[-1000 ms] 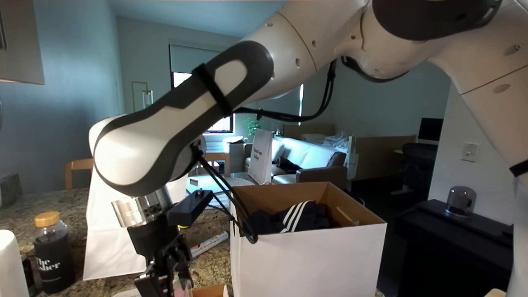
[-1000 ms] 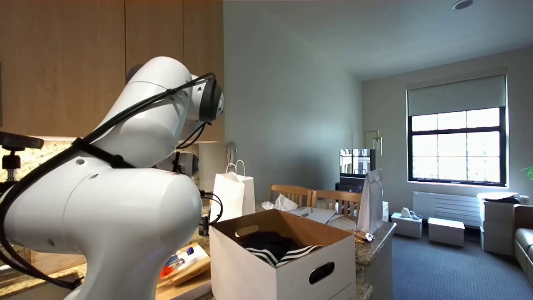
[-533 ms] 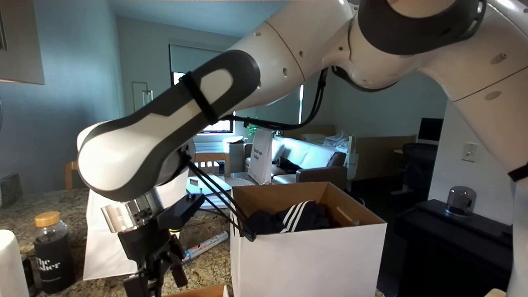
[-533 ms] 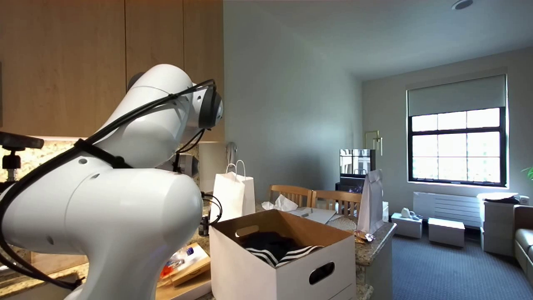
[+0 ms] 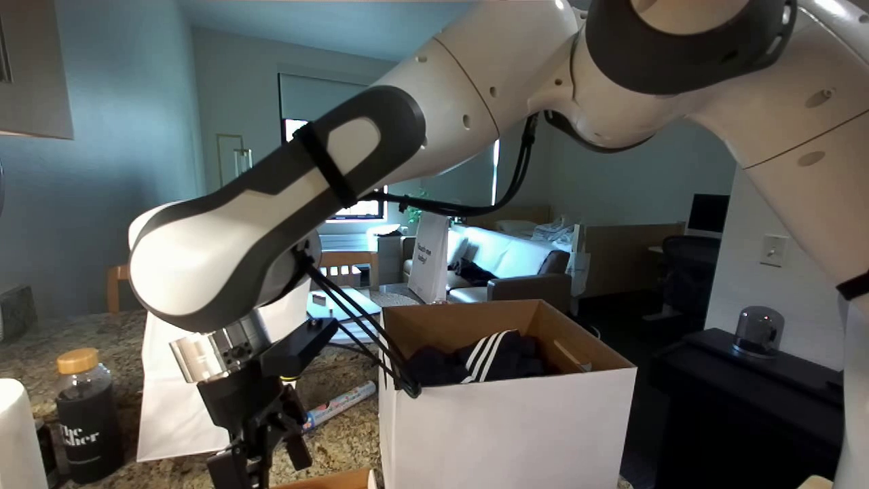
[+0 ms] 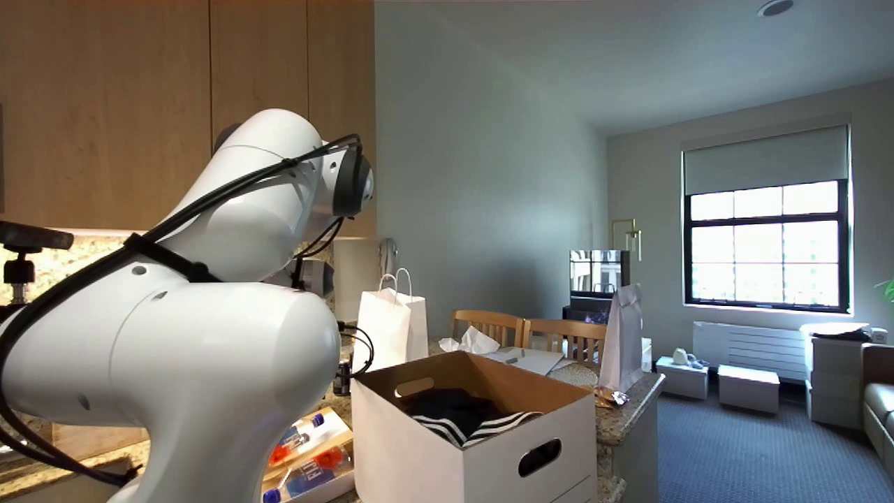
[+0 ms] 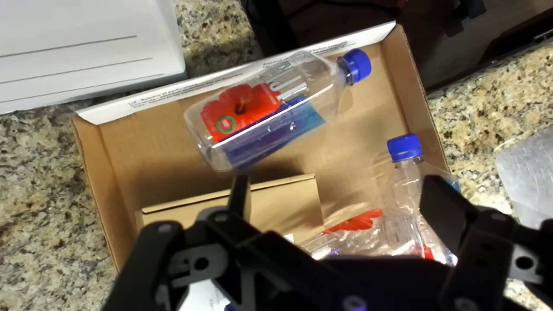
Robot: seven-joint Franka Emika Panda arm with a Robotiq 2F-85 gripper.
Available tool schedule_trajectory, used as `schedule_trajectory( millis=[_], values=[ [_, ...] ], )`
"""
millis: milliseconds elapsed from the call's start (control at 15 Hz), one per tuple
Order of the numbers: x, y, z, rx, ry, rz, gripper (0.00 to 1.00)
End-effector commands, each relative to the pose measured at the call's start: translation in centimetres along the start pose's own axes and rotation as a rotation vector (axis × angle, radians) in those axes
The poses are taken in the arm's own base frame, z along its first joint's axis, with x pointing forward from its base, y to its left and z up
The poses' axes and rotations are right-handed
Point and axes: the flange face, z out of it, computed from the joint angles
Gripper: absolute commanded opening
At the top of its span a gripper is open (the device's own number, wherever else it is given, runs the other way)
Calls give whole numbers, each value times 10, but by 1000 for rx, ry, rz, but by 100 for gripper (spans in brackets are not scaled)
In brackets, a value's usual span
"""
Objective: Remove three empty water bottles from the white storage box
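Observation:
The white storage box (image 5: 506,435) stands on the counter, its brown inside holding dark cloth (image 6: 454,412) with white stripes. Beside it, in the wrist view, a shallow brown cardboard tray (image 7: 404,82) contains clear water bottles with blue caps. One bottle (image 7: 263,114) lies along the tray's far side; another bottle (image 7: 406,172) lies near the right wall. A third bottle (image 7: 358,222) lies partly hidden beneath my gripper (image 7: 343,196). The jaws are spread wide above the tray, gripping nothing. In an exterior view, bottles (image 6: 318,471) show between arm and box.
A small brown carton (image 7: 281,201) sits inside the tray. A white paper bag (image 5: 180,401) stands behind the gripper, with a dark jar (image 5: 88,424) and a white cylinder (image 5: 20,438) to its left. A printed tube (image 5: 343,403) lies beside the box.
My gripper has opened and let go of a bottle, moving slightly left in an exterior view. A blue-capped bottle now shows in the tray's front part, where none showed before.

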Motion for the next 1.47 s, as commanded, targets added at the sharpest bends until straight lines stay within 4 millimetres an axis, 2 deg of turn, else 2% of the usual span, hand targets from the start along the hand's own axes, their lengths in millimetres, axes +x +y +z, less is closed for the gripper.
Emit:
schedule_trajectory(
  millis=[0,333,667,933,1133,1400],
  values=[
    [1,0,-2,-15,-19,7,100],
    [-7,-3,-11,-36,71,25,100],
    [-26,-12,-40,-96,320,48,100],
    [-56,-24,-69,-178,401,81,100],
    [-83,-30,-99,-216,421,163,100],
    [-126,-20,-136,-137,514,381,100]
  ],
)
